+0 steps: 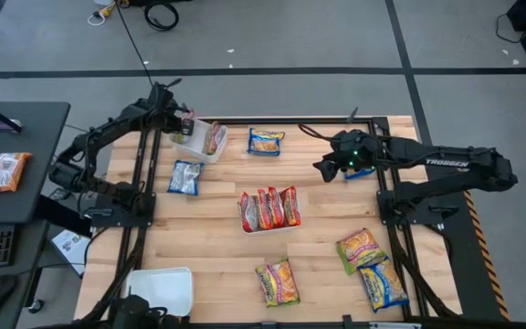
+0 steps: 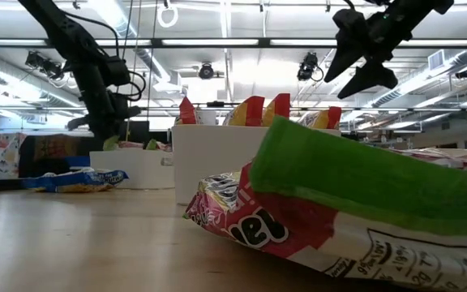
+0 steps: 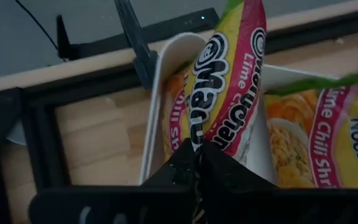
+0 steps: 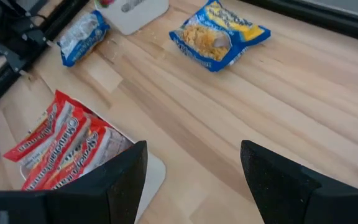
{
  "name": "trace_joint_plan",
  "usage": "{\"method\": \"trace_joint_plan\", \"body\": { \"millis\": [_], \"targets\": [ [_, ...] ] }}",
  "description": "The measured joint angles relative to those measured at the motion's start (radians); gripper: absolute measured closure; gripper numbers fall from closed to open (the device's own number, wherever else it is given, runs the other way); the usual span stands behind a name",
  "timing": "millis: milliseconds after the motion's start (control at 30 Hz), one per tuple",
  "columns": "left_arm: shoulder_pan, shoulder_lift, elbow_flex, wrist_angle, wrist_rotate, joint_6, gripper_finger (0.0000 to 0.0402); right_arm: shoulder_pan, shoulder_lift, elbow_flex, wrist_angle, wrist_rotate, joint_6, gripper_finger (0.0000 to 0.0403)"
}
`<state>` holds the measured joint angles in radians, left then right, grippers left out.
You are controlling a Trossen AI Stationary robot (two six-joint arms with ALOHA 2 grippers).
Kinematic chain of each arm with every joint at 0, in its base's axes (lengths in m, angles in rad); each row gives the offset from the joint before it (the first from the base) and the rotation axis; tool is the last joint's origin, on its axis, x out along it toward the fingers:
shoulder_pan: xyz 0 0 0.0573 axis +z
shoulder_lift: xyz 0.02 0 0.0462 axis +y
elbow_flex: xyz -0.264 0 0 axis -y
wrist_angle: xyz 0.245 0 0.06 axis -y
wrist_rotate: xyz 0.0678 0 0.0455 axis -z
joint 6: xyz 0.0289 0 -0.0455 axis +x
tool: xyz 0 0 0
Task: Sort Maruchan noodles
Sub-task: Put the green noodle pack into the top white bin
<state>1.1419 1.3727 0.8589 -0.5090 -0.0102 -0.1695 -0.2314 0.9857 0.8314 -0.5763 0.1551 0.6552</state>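
Wooden table held scattered packets. One light, crinkly lime packet was pinched by its edge in the left gripper over a tray; the right gripper was spread, empty.

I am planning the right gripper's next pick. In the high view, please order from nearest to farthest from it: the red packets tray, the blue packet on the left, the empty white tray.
From the right gripper:
1. Red packets tray, table centre, nearest.
2. Blue packet, left side, beyond the centre.
3. Empty white tray, near-left corner, farthest.
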Motion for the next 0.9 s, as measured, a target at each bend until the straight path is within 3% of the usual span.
{"method": "trace_joint_plan", "body": {
  "millis": [267, 567, 733, 900],
  "targets": [
    [-0.014, 0.024, 0.109, -0.176, -0.038, 0.047, 0.0376, 0.000, -0.004, 0.000, -0.001, 0.000, -0.020, 0.0140],
    [-0.042, 0.043, 0.198, -0.335, -0.059, 0.045, 0.0278, 0.003, -0.005, 0.000, -0.003, -0.065, -0.049, 0.0140],
    [-0.109, 0.004, 0.308, -0.494, -0.087, 0.023, 0.0250, 0.021, -0.025, 0.000, -0.021, -0.078, -0.061, 0.0140],
    [-0.266, -0.089, 0.374, -0.522, -0.018, -0.067, 0.0252, 0.036, -0.045, 0.000, -0.027, -0.073, -0.128, 0.0140]
  ]
}}
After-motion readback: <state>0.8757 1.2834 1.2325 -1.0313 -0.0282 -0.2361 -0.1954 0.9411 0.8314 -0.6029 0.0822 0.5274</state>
